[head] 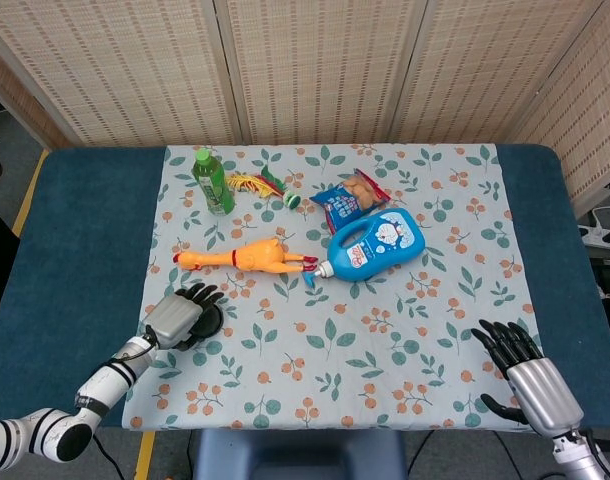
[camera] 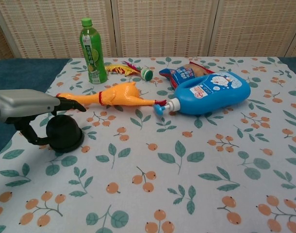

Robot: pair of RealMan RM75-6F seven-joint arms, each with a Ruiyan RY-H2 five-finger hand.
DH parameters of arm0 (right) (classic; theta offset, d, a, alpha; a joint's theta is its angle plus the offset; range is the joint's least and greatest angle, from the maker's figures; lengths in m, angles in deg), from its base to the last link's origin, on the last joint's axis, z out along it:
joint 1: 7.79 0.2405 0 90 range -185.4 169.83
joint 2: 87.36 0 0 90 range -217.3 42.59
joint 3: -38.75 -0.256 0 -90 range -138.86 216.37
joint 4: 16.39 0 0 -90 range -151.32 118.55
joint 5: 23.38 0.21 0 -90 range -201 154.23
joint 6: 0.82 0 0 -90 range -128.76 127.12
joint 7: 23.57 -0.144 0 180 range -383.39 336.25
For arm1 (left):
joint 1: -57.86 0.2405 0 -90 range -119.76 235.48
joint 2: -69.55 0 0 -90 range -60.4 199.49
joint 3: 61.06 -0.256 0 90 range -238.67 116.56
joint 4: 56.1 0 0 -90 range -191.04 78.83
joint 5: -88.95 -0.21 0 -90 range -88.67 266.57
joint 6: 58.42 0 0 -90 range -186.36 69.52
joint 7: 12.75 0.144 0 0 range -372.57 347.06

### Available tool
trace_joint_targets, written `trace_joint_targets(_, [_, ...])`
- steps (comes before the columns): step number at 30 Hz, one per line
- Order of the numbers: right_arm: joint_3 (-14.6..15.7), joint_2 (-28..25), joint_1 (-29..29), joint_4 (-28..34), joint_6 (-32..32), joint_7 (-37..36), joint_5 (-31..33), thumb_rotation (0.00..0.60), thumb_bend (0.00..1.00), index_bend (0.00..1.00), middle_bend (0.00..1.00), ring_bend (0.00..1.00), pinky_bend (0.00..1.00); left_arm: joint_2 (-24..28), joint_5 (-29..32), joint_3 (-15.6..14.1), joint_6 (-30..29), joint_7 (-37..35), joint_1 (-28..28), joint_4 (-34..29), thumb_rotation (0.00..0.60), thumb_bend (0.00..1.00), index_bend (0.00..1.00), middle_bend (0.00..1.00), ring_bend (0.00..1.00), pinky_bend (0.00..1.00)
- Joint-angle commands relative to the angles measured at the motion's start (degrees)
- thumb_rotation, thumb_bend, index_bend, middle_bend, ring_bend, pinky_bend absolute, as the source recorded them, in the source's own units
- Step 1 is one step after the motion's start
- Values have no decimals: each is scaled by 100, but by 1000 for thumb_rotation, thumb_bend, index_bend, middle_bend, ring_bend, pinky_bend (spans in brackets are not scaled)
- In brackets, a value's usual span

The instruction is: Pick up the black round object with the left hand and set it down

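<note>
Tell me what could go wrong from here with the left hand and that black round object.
The left hand is open over the black round object, which sits on the floral tablecloth. One finger hangs close beside the object, so withdrawing could nudge or drag it. The orange rubber chicken lies just beyond the outstretched fingertips; a forward sweep might knock it.

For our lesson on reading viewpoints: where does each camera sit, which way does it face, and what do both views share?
Head view: high up, looking steeply down on the blue table with its floral cloth; shows the left hand and the right hand.
Chest view: low, looking obliquely down across the cloth toward the wicker screens; only the left hand shows.
Shared: the black round object, yellow rubber chicken, green plastic bottle and blue detergent bottle.
</note>
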Motion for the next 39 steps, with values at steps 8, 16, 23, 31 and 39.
trace_joint_targets(8, [23,11,-6,-2,9,41,-53,600,118,0,0,0,0,6,-98,-91,-197,203,153,-34,600,368,0,0,0,148])
trace_joint_targets(16, [23,9,-13,7,16,52,-49,600,118,0,0,0,0,-77,-96,-60,-315,389,192,106,600,367,4,0,0,145])
trace_joint_targets(23, [23,12,-6,20,-6,67,-38,600,118,0,0,0,0,-132,-111,-50,-281,389,217,179,600,364,146,0,0,147])
trace_joint_targets(31, [22,6,-5,26,-22,74,-16,600,118,0,0,0,0,-211,-149,0,-300,385,234,299,600,360,224,0,0,148])
trace_joint_targets(39, [12,16,-1,37,-38,101,6,600,118,0,0,0,0,-291,-221,25,-314,330,271,409,600,363,298,0,0,155])
